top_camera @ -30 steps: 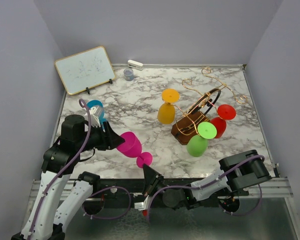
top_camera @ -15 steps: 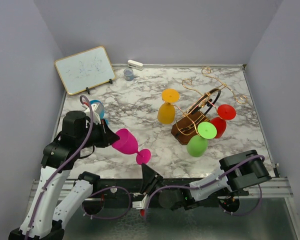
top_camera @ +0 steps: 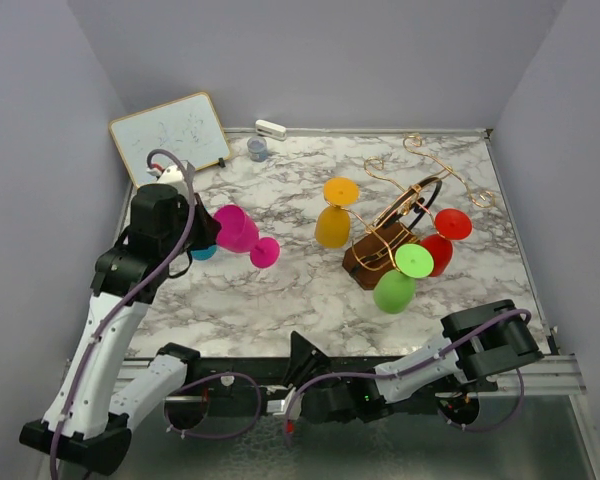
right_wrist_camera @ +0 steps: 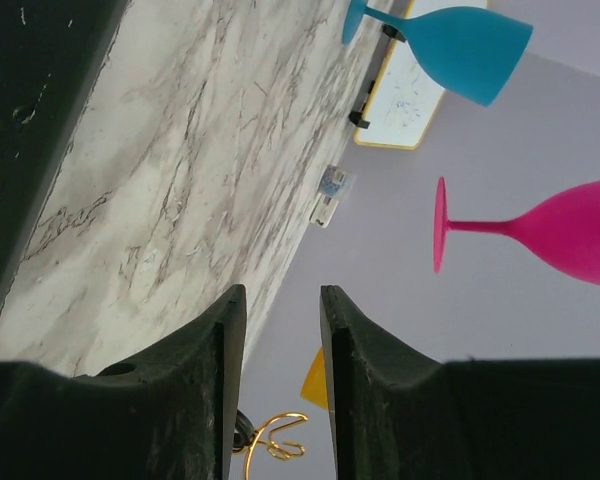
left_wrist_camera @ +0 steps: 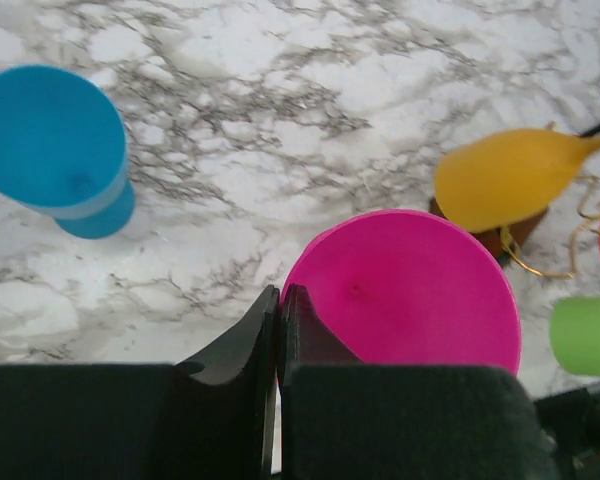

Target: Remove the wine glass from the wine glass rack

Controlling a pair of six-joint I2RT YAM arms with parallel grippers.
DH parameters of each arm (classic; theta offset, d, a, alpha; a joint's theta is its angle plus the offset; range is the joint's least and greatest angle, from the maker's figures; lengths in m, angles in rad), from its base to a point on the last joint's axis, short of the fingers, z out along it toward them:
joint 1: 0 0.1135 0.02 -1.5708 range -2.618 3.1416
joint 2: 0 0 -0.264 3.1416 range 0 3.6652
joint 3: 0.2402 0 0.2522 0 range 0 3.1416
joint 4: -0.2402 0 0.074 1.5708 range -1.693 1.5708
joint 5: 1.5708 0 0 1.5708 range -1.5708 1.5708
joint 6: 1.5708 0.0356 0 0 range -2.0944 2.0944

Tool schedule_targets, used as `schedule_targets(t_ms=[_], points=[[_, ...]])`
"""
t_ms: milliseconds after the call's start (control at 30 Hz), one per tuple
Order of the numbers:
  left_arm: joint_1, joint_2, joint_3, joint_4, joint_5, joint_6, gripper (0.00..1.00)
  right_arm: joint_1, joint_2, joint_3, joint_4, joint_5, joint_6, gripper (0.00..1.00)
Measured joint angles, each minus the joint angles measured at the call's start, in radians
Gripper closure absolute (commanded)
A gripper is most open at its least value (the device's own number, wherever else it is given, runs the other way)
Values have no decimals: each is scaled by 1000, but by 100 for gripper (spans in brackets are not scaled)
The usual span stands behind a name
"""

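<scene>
- Left pincer [top_camera: 208, 232]: clamped on the rim of the pink glass [top_camera: 237, 229]. In my left wrist view the two fingers [left_wrist_camera: 252, 335] stand almost together, with the bowl wall pinched between them.
- Pink glass, left wrist view [left_wrist_camera: 405, 290]: its open mouth faces the camera. It is off the rack and held above the bench near the left edge, and its round foot [top_camera: 265, 252] points toward the middle of the bench.
- Rack [top_camera: 408, 205]: copper wire with curled ends, a dark ring and a brown wooden base [top_camera: 370, 258]. It stands toward the right edge of the bench, well apart from the pink glass.
- Yellow glass [top_camera: 332, 228]: at the left side of the rack.
- Green glass [top_camera: 393, 291]: at the near side of the rack.
- Red glass [top_camera: 439, 251]: just beside the green glass, on its right.
- Blue glass [left_wrist_camera: 55, 145]: stands on the bench just beside the pink glass, on the left-edge side. From above it is mostly hidden by my left arm.
- Right pincer [right_wrist_camera: 278, 300]: fingers apart by a narrow gap, with nothing between them. It lies low along the near edge of the bench.
- Whiteboard [top_camera: 170, 138]: propped at the far left corner.
- Bench [top_camera: 280, 300]: white marble pattern with grey veins.
</scene>
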Motion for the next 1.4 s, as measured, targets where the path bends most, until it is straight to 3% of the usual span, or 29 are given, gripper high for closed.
schedule_targets(t_ms=[467,767,1033,1100,1267,1400], points=[[0,487,34,217,-312,129,100,0,0,13,-63,-7,52,64],[0,636,119,294,-396,153,100,0,0,14,-66,-18,61,64],[20,697,128,300,-443,158,91,0,-23,14,-77,-23,71,64],[32,697,128,301,-443,158,85,0,-30,14,-78,-23,74,64],[51,694,128,306,-443,157,55,0,-32,14,-84,-26,79,64],[52,676,126,309,-442,156,46,0,-32,14,-92,-27,83,64]])
